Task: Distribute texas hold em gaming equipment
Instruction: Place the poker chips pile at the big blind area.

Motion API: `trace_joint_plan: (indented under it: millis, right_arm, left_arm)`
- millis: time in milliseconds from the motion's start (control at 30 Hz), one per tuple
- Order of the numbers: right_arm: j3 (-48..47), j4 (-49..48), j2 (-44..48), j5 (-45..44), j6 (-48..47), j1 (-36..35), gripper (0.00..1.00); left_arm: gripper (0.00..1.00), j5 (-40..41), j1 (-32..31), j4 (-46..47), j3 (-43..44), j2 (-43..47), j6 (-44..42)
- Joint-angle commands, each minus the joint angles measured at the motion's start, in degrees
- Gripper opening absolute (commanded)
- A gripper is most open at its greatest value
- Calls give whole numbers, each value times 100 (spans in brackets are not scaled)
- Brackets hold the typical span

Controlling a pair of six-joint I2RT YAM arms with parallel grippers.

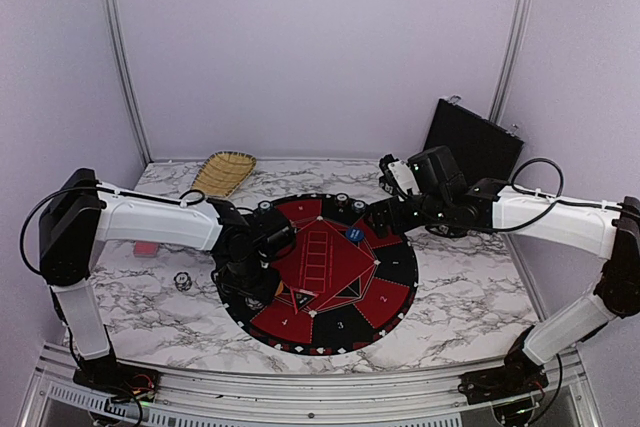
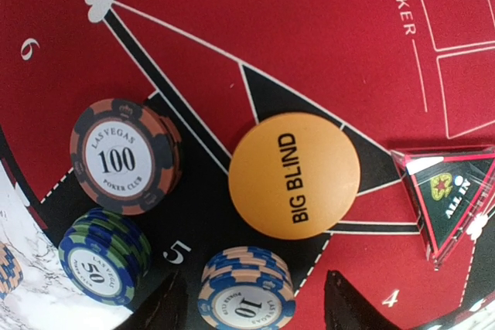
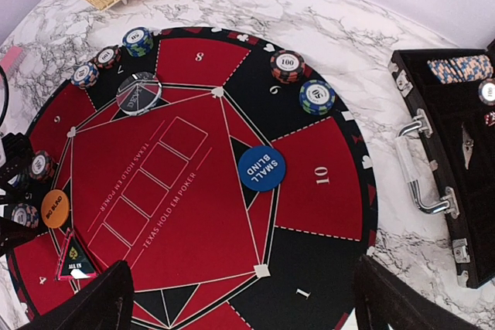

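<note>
from above, the big round red-and-black felt mat fills the middle of the marbled table. the left gripper hangs low over the mat's left edge, its white forearm reaching in from the left of the frame and the wrist bent down. the right gripper sits at the mat's upper right rim, near a small blue round disc. in the left wrist view the job looks like setting a short stack of blue-and-peach-edged chips marked 10 on the black wedge numbered 5, at bottom centre. the dark fingers stand apart on either side of it and seem clear of it, so nothing is pinched. to finish cleanly, i'd judge the lift should go straight up with the jaws kept spread. a blue-and-green stack marked 50 sits just to the lower left and the flat orange "big blind" disc just above, so a sideways drift could knock either. a brown-and-black stack marked 100 lies at centre left. in the right wrist view that arm looks down over the mat, its fingers spread wide at the bottom corners with nothing between them. the blue disc lies at centre, and the open black case is at the right edge.
</note>
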State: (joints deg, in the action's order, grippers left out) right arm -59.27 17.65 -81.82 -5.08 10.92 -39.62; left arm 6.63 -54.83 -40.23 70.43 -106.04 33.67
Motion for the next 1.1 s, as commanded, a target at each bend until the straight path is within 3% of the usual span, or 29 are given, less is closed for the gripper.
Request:
trace_joint_plan:
  millis: [0,567,1067]
  right_arm:
    - [-190,85,28,-59,47,-45,96]
    - [-224,50,-28,-20,48,-65,96]
    - [-261,-24,-167,143,7,-73,96]
  left_arm:
    - [62,142,-36,-307,163,215,-82]
    - [67,381,239,-609,9,1344,69]
    - [72,363,2395,-592,-1439,2395,-544]
